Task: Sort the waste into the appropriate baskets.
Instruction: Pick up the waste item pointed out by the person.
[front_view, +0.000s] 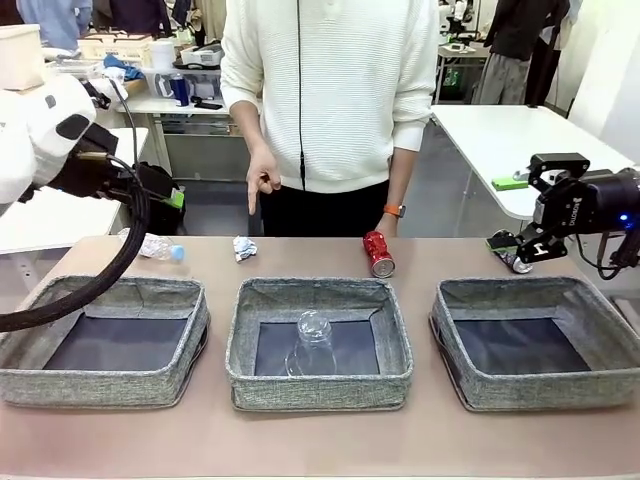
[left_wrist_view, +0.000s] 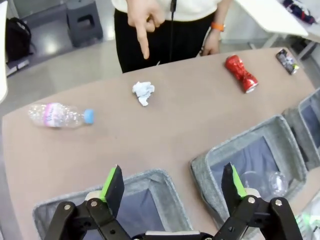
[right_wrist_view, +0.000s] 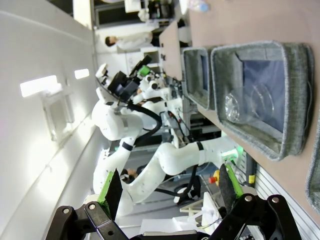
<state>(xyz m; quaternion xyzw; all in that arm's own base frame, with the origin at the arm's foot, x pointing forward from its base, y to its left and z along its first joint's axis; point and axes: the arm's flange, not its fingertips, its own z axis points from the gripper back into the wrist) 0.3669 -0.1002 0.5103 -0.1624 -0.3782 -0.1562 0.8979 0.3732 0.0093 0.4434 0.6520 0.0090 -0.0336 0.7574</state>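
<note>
The left gripper (left_wrist_view: 172, 174) is held above the near side of the table (left_wrist_view: 175, 120). Its green-padded fingers (left_wrist_view: 114, 182) are spread wide with nothing between them, over the gap between the left basket (left_wrist_view: 145, 176) and the middle basket (left_wrist_view: 235, 142). Beyond, the bottle (left_wrist_view: 60, 115), the paper ball (left_wrist_view: 143, 92) and the red can (left_wrist_view: 241, 73) are laid out apart along the far edge, with the dark blue can (left_wrist_view: 287, 61) farther on. A person's hand (left_wrist_view: 142, 15) is held above the paper ball, index finger pointed down, clear of it. The plastic cup (front_view: 312, 345) is seen inside the middle basket. In the front view the left arm's black cable (front_view: 125, 255) is looped across the left basket's far corner. The right gripper (front_view: 525, 245) is held high above the table at the right side, pointing nearly level, its fingers parted and empty.
</note>
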